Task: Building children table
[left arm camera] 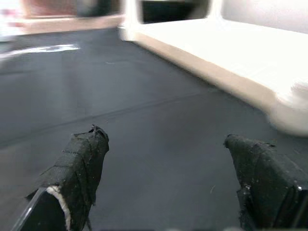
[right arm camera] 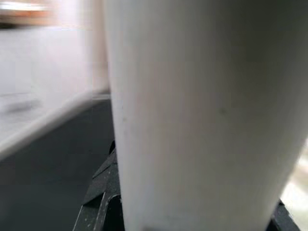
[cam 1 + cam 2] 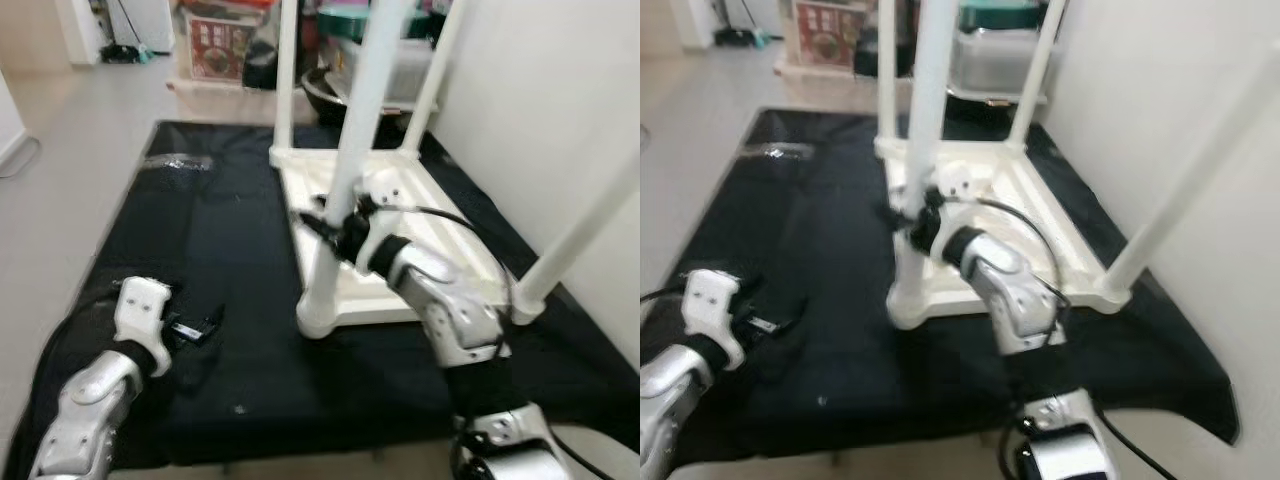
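The children's table lies upside down on a black mat, its white top flat and four round, smooth legs pointing up. The right hand is clamped on the table's near-left leg, partway up. To seat this leg well, I'd judge it should stay vertical while being turned or pressed squarely into its corner socket. The left hand, fingers apart and holding nothing, hovers low over the soft matte mat, left of the table.
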Controlling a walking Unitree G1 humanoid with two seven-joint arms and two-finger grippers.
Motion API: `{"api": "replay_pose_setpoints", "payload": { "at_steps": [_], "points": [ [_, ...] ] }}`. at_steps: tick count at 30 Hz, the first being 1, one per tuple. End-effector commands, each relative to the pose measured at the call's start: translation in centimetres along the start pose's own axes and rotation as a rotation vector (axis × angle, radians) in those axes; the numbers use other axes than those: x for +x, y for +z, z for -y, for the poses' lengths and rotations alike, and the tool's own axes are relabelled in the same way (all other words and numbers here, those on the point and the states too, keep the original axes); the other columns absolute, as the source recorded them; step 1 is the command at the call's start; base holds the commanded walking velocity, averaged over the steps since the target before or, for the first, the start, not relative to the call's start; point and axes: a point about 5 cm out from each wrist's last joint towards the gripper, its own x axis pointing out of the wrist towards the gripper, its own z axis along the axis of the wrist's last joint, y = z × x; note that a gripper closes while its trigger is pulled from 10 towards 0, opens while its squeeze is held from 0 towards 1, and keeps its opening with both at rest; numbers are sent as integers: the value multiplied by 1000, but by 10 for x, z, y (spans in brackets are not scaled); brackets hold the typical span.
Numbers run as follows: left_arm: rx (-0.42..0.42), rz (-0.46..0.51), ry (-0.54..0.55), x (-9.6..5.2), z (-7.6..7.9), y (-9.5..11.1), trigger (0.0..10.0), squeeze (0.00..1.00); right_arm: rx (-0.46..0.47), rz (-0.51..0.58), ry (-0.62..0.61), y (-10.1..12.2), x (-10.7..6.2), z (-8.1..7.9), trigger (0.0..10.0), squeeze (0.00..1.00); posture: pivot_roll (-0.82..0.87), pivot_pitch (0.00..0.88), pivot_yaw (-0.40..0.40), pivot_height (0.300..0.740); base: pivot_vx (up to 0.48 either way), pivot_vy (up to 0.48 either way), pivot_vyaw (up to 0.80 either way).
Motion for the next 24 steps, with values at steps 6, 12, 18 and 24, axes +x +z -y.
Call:
{"api": "replay_pose_setpoints", "payload": {
  "at_steps": [6, 12, 18, 24],
  "points": [
    [-16, 9, 1, -1, 9, 4, 10000, 0, -8, -228, -423, -53, -45, 54, 0, 0, 73, 0, -91, 740, 0, 0, 0],
    [-31, 43, -30, -1, 23, 12, 10000, 0, -16, -119, -280, -36, -55, 21, 10000, 0, 61, 0, -91, 740, 0, 0, 0],
    [-31, 75, -38, -7, 31, 23, 10000, 0, 20, 8, -141, -9, -55, 9, 10000, 694, 58, 0, -114, 740, 0, 0, 0],
    [-50, 69, -40, -21, 45, 24, 10000, 0, -38, 101, 452, 24, -59, 11, 10000, 0, 78, 0, -106, 740, 0, 0, 0]
  ]
}}
